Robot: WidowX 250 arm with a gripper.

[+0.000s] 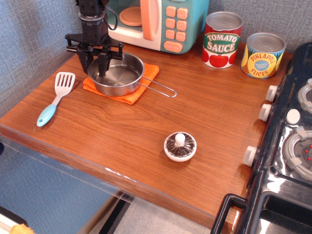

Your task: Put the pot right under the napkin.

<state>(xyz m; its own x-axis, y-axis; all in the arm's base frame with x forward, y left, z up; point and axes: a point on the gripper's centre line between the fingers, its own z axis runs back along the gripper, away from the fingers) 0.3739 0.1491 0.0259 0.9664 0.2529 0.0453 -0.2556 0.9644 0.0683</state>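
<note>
Wooden tabletop [146, 126]. Pot [117, 74] sits on napkin [141, 90]. My gripper [95, 66] is at its left rim, jaws clamped on the wall.

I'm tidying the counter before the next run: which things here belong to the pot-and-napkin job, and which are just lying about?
Part of the job:
- pot, sitting on the napkin
- napkin, orange, under the pot
- hand, fingers straddling the pot's left rim

Just lying about:
- spatula
- knobbed disc
- tomato sauce can
- pineapple can
- toy microwave
- stove
</note>
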